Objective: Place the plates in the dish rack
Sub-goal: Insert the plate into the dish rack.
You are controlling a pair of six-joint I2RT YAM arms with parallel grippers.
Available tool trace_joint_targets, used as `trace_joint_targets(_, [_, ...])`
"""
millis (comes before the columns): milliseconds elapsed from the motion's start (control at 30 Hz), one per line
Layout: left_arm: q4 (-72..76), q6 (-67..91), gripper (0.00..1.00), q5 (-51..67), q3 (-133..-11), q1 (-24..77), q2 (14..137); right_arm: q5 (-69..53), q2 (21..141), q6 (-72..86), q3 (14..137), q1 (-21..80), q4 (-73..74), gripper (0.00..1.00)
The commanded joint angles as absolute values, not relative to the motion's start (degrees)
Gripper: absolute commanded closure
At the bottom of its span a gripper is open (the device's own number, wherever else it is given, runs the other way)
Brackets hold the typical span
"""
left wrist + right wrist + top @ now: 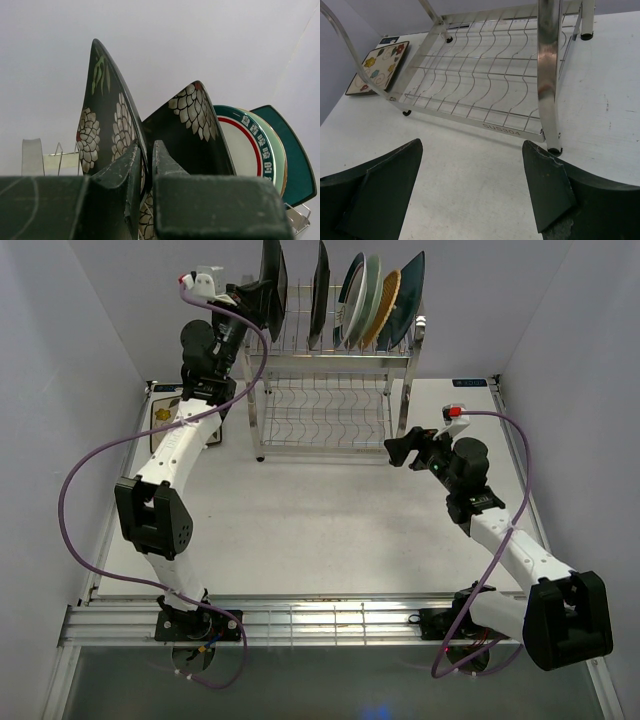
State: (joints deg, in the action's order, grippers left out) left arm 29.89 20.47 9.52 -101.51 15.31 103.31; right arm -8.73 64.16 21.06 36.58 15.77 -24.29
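1. Up on the top tier of the dish rack point(325, 360), five plates stand on edge in the wire slots, which keep them upright and apart. They are the second dark floral plate point(192, 125), white striped-rim plate point(245, 145), pale green plate point(371, 295), woven orange plate point(387, 302) and teal plate point(295, 160).
2. The dark floral plate point(105, 125) is at the far left end of that row, upright, with its rim between the fingers of the left gripper point(146, 150). The jaws are closed on the rim, and the plate edge fills the narrow gap. It is probably pinched at the rim so it can go edge-first into a slot. Can't tell if it is fully seated.
3. The left arm is reached high and far forward to the rack's upper left corner.
4. The cream floral plate point(377, 67) lies flat on the table point(330, 530), left of the rack and close to the left arm. It looks like the only plate not loaded.
5. The right gripper point(472, 145) is low, near the rack's front right post, facing the empty lower tier. Its jaws are wide open and hold nothing. The arm is half extended and looks parked clear of the left arm's work.
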Motion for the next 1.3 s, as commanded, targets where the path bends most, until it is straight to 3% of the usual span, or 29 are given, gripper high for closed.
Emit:
trace_joint_targets(0, [41.22,20.83,1.00,11.51,-107.04,15.12,96.86,-10.28,64.86,21.97,37.44,15.91,-27.95,0.14])
trace_joint_targets(433, [41.22,22.93,1.00,9.93,-112.50,15.29,96.94,-11.95,66.53,22.94,38.14,16.08,-29.27,0.14])
trace_joint_targets(1267, [38.94,24.09,1.00,3.08,-108.19,19.07,98.26,-12.30,66.53,23.38,38.06,16.26,-30.15,0.14])
